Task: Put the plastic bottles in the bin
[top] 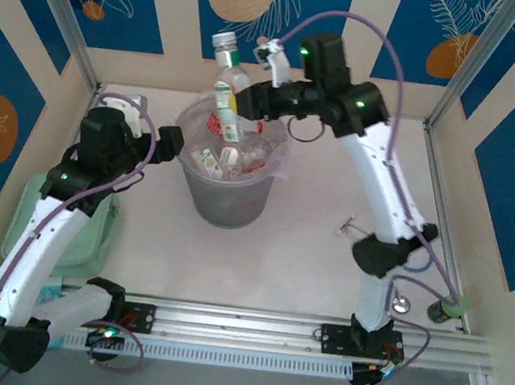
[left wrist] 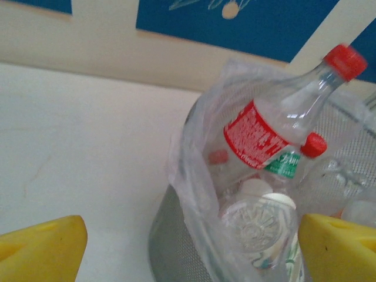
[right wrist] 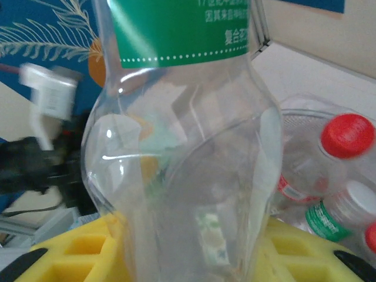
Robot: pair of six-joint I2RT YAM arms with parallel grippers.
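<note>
Yellow moulded pads (right wrist: 82,249) of the right gripper (top: 247,102): blocky, with square recesses, pressed against both sides of the green-labelled bottle (right wrist: 182,147) and pinching its lower body.

Green-labelled bottle: thin clear plastic, smooth and glossy, with rounded shoulders and one dented wall. It had a white-green label band printed with small characters. It was held upright in the air above the far rim of the bin (top: 224,198), neck uppermost.

Bin: round, grey and translucent, with a slightly tapering wall of fine mesh-like texture. A crinkled clear bag (left wrist: 194,153) lined it and was folded over the rim.

Plastic bottles (top: 228,160): heaped inside the bin at mixed angles, with clear bodies and red and white caps. A red-labelled bottle (left wrist: 264,135) leaned with its red-capped neck above the rim. A smaller one with a green-white label and red cap lay against it.

Left gripper (left wrist: 188,252): just beside the bin's left wall, its yellow wedge-shaped fingertips (left wrist: 41,249) spread wide.

Tray (top: 105,229): flat, pale green with rounded corners, left of the bin and partly under the left arm.
</note>
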